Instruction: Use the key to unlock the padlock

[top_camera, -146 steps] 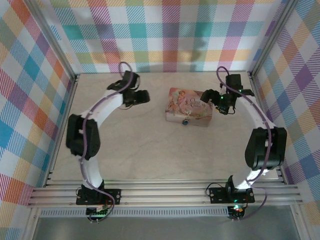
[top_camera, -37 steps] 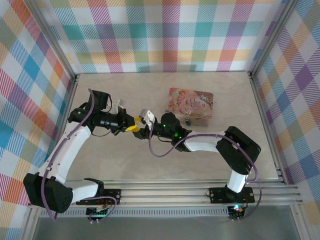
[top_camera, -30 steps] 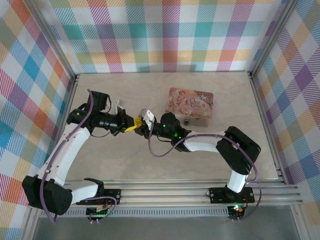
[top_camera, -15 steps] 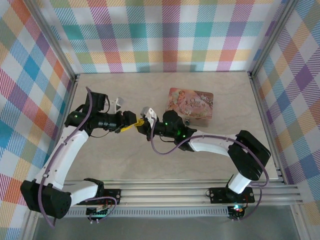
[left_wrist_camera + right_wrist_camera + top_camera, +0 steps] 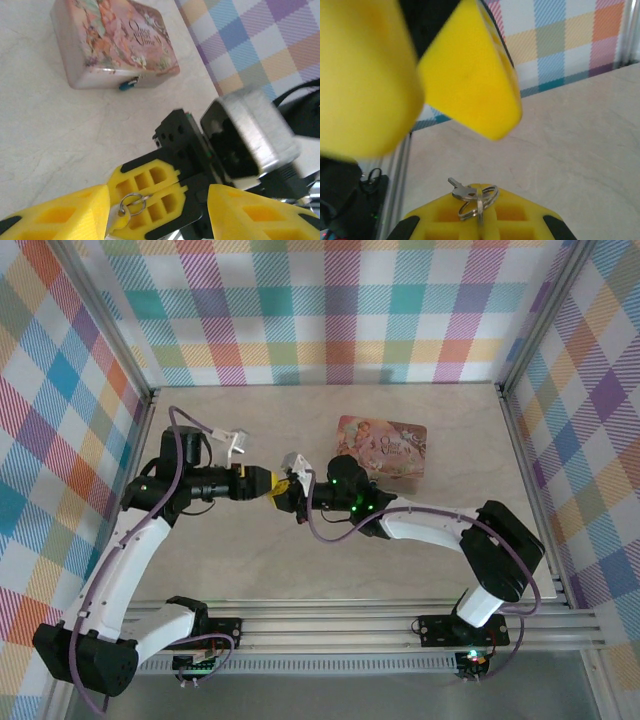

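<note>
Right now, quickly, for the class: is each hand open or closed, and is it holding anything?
Left hand: open, gripping nothing.
Right hand: closed on the key.

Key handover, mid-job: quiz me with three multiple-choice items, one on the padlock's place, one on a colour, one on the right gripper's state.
1. The padlock is: A) at the side wall of the pink box B) on its lid C) apart from the box
2. The right gripper's fingers are: A) red B) yellow C) green
3. The right gripper is: A) wide open B) shut on the padlock C) shut on the key
Answers: 1 A, it sits at the box's side in the left wrist view; 2 B, yellow pads show; 3 C, its fingers pinch the key ring.
</note>
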Controlling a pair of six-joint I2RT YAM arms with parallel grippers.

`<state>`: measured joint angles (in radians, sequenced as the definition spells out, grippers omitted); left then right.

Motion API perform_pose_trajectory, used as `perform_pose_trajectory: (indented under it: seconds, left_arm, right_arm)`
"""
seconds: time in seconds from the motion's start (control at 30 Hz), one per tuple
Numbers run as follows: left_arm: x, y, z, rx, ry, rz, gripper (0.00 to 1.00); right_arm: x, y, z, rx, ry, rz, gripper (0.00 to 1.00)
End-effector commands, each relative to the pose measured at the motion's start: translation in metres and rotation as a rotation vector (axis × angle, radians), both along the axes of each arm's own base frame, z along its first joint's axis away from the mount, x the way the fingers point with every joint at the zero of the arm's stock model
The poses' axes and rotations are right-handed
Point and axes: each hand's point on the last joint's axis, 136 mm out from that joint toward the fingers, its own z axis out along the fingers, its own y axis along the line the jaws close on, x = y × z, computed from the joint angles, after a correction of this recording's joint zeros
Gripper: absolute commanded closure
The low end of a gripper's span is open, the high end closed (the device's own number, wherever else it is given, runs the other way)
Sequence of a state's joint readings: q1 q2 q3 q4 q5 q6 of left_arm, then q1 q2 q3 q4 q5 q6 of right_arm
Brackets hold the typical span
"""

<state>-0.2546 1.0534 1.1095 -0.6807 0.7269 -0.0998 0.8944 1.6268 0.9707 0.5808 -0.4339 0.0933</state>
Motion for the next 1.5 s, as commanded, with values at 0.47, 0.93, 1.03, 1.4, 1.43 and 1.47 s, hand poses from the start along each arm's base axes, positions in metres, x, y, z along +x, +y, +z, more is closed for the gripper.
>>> perform_pose_trajectory:
  seconds: [0.47, 0.93, 1.03, 1.4, 1.43, 1.47]
  left_arm:
    - [-0.026, -0.013, -0.004, 0.041, -0.223, -0.314, 0.63]
    - [-0.017, -0.001, -0.006, 0.096, -0.201, -0.266, 0.48]
    - [-0.019, -0.004, -0.008, 0.068, -0.187, -0.288, 0.45]
    - [-0.019, -0.015, -0.016, -0.016, -0.104, -0.349, 0.75]
    - [-0.019, -0.015, -0.017, -0.017, -0.101, -0.350, 0.79]
    - [-0.019, -0.015, -0.018, -0.015, -0.097, -0.346, 0.84]
  right_arm:
    - [-0.032, -0.004, 0.041, 0.028, 0.051, 0.240, 1.00]
    - [-0.033, -0.006, 0.035, 0.022, 0.051, 0.235, 1.00]
    - [-0.033, -0.006, 0.035, 0.024, 0.050, 0.239, 1.00]
    - [-0.035, -0.004, 0.033, 0.026, 0.053, 0.259, 1.00]
    - [-0.034, -0.003, 0.032, 0.025, 0.054, 0.258, 1.00]
    - [-0.034, -0.003, 0.030, 0.022, 0.057, 0.256, 1.00]
